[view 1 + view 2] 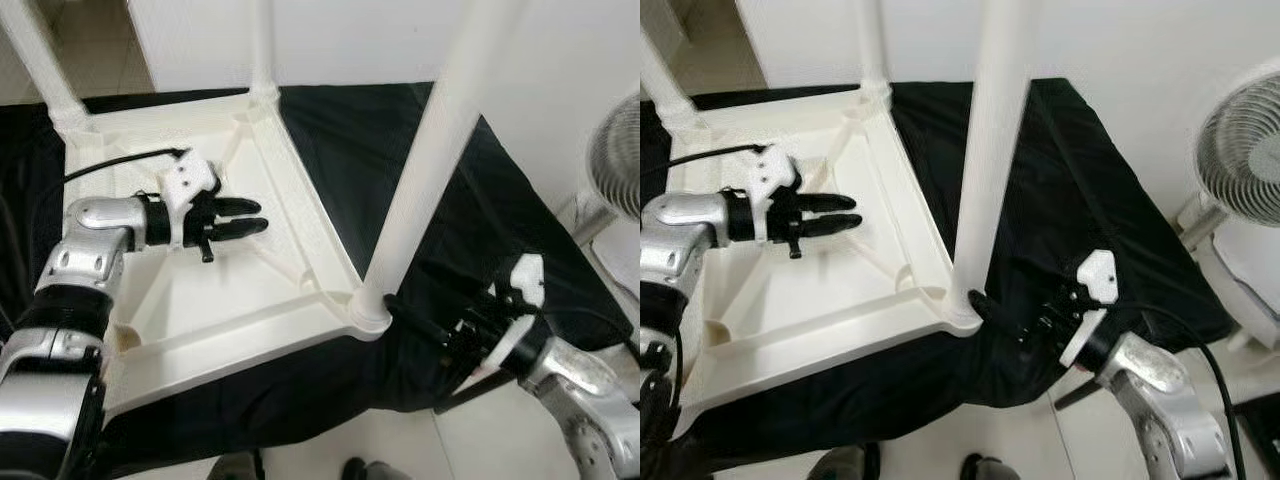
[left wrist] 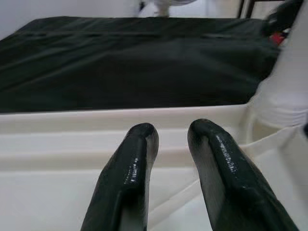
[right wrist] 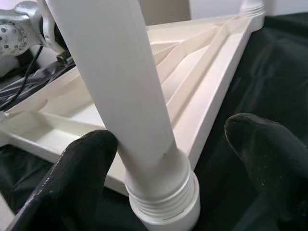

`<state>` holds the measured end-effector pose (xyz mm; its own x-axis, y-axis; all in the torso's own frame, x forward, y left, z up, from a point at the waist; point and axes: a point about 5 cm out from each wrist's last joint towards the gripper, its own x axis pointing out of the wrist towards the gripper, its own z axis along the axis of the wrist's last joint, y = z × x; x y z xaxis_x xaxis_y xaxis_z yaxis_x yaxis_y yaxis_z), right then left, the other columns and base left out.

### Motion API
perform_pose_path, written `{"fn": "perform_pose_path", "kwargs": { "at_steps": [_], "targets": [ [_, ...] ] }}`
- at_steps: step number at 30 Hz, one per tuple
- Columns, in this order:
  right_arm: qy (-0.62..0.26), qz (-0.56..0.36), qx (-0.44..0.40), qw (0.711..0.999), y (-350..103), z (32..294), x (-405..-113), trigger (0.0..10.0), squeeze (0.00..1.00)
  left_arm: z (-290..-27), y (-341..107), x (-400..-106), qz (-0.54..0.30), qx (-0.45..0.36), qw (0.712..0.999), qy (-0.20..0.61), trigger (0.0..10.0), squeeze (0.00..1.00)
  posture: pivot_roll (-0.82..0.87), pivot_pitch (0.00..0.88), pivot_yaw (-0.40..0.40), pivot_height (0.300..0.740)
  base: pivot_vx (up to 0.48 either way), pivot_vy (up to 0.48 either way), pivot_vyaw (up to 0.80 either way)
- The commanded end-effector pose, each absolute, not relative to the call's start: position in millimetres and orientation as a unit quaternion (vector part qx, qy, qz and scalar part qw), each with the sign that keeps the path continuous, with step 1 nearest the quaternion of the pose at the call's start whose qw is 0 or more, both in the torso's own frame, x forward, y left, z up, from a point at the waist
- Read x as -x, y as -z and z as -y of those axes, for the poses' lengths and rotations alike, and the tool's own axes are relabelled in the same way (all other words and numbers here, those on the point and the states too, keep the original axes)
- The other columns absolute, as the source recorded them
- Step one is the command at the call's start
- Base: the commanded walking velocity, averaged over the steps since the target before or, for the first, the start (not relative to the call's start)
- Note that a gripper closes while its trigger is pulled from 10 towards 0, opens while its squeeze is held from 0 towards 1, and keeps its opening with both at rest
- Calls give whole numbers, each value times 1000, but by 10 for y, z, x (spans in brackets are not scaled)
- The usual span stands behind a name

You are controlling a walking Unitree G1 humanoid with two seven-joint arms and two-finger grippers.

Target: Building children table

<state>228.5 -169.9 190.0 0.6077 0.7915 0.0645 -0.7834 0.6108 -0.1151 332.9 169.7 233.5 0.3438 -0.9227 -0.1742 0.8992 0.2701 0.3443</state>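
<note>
A white plastic table top (image 1: pixel 255 290) lies upside down on a black cloth (image 1: pixel 340 140), its ribbed underside facing up. Three white legs stand in its corners: near right (image 1: pixel 430 150), far middle (image 1: pixel 262 50) and far left (image 1: pixel 40 60). My left gripper (image 1: pixel 255 216) hovers over the ribbed underside, open by a narrow gap with nothing between its fingers (image 2: pixel 132 163). My right gripper (image 3: pixel 171 139) is open wide at the base of the near right leg (image 3: pixel 130 96), where the threaded collar (image 3: pixel 163 202) meets the corner. One finger (image 1: pixel 415 320) reaches that collar.
A white standing fan (image 1: pixel 1245 150) is at the right, beyond the cloth's edge. A black cable (image 1: pixel 120 162) runs across the table top's far left part to my left wrist. Pale floor tiles (image 1: pixel 400 450) lie in front of the cloth.
</note>
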Motion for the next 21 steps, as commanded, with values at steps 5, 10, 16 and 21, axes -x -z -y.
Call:
{"fn": "perform_pose_path", "kwargs": {
  "at_steps": [5, 10, 16, 21],
  "targets": [
    [-489, 35, 37, 871, -1827, 1621, -2390, 10000, 0, -1353, -2138, -3065, 40, -136, 793, 593, 10000, 0, 97, 246, -43, 740, 0, 0, 0],
    [-513, 30, 32, 857, -1826, 1595, -2423, 10000, 0, -1257, -2063, -2993, 33, -113, 811, 572, 10000, 0, 101, 257, -53, 740, 0, 0, 0],
    [-515, 41, 35, 855, -1840, 1564, -2509, 10000, 0, -1151, -2063, -2891, 31, -87, 826, 557, 10000, 0, 93, 269, -65, 740, 0, 0, 0],
    [-459, 88, 30, 883, -1932, 1536, -2744, 10000, 0, -1025, -2021, -2847, 12, -34, 854, 519, 10000, 0, 83, 272, -78, 740, 0, 0, 0]
  ]
}}
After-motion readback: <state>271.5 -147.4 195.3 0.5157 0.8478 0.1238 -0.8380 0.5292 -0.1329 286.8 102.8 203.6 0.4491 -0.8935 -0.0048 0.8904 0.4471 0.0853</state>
